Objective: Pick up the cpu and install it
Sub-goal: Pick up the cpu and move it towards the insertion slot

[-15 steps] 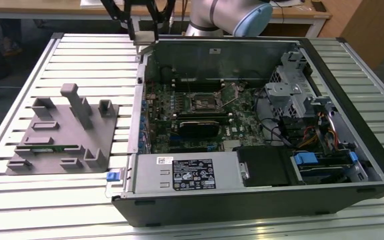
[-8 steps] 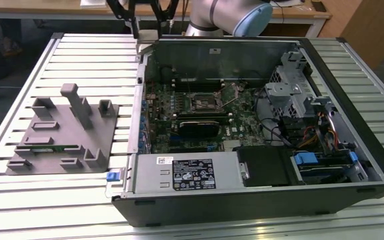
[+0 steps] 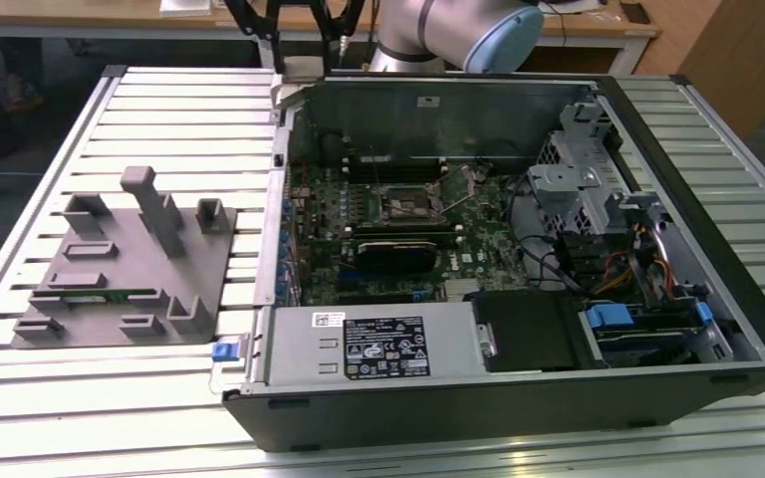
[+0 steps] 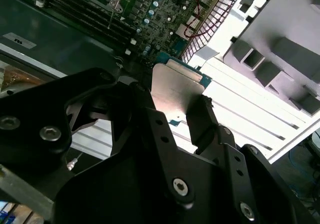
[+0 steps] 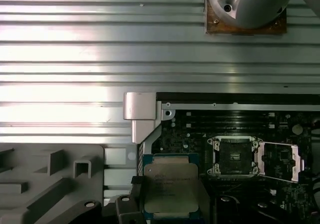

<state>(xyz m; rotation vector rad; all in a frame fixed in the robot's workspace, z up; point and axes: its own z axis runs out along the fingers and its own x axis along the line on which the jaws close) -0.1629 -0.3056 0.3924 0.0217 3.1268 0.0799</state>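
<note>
Clamping the cpu [image 4: 175, 89] by two opposite edges, my end effector [image 4: 172, 111] grips it on thin rims alone. I judge it could tilt or slip there, and a skewed chip could foul the contacts of the open socket [image 5: 234, 156] or clip the wall of the computer case [image 3: 489, 413]. It sits flat between my fingers [image 4: 199, 126], silver top up, above the case edge beside the grey tray [image 5: 50, 184], with the socket well apart, deeper inside.

**Cpu [image 5: 170, 184] over the computer case [image 3: 516, 388] edge**

The cpu sits clamped between the fingers of the gripper [image 5: 170, 204], over the case's wall. To one side of the gripper, the socket [image 5: 234, 156] lies inside the case. On the opposite side, the tray [image 5: 50, 184] rests on the table [image 5: 100, 34].
</note>
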